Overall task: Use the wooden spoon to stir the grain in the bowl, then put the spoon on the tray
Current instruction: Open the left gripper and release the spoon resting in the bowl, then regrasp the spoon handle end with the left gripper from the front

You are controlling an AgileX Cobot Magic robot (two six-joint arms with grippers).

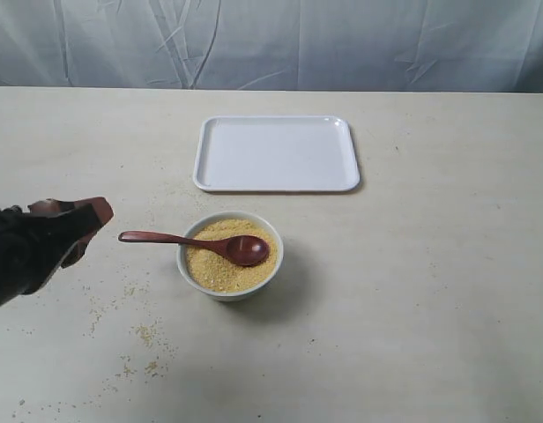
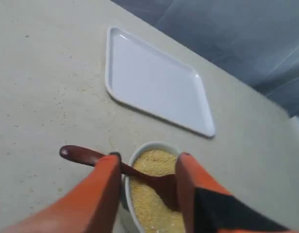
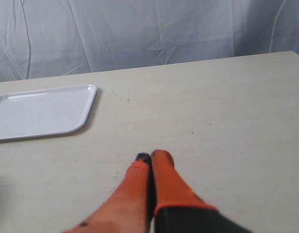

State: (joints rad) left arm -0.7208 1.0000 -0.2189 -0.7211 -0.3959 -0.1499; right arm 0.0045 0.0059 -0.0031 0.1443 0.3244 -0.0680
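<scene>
The small white bowl holds golden-yellow grain, also visible as grain in the left wrist view. The dark reddish-brown wooden spoon lies with its head on the grain and its handle sticking out over the rim to the left; spoon. My left gripper hovers left of the handle's end, open, holding nothing; in its wrist view the gripper frames the bowl. The white tray lies beyond the bowl. My right gripper is shut, empty, over bare table.
Spilled grains are scattered on the table in front of and left of the bowl. A grey cloth backdrop hangs behind the table's far edge. The tray's corner shows in the right wrist view.
</scene>
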